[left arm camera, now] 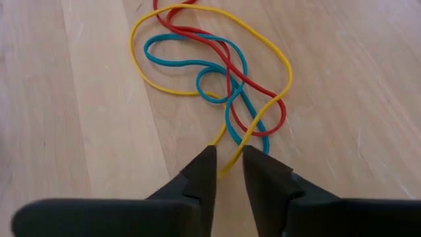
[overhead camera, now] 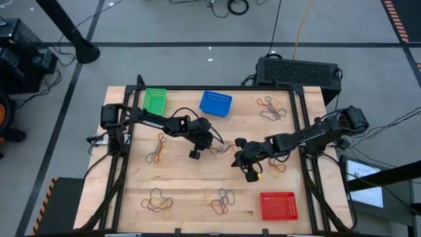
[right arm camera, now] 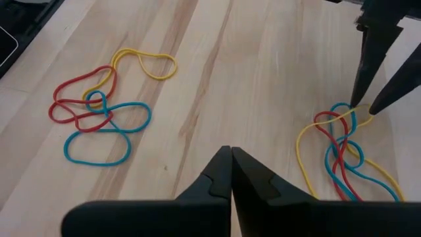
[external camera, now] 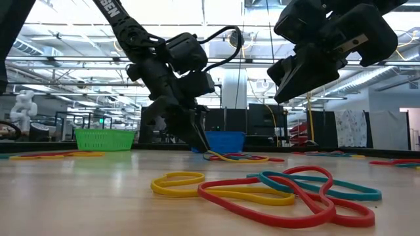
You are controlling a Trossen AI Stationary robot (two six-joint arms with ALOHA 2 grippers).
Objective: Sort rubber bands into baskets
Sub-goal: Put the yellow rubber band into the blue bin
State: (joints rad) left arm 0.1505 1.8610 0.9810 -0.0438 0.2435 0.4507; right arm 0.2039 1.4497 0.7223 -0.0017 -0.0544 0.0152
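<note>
**Yellow strand between the left fingers**

Your left gripper [left arm camera: 228, 164] is down on the tabletop [overhead camera: 184, 178], fingers narrowed around a yellow band [left arm camera: 217, 66] of the central tangle [overhead camera: 223, 149]; whether it is pinched, you cannot tell. The tangle stretches away from the fingertips. Your right gripper [right arm camera: 231, 163], fingers closed on nothing, hovers just beside that tangle.
</note>
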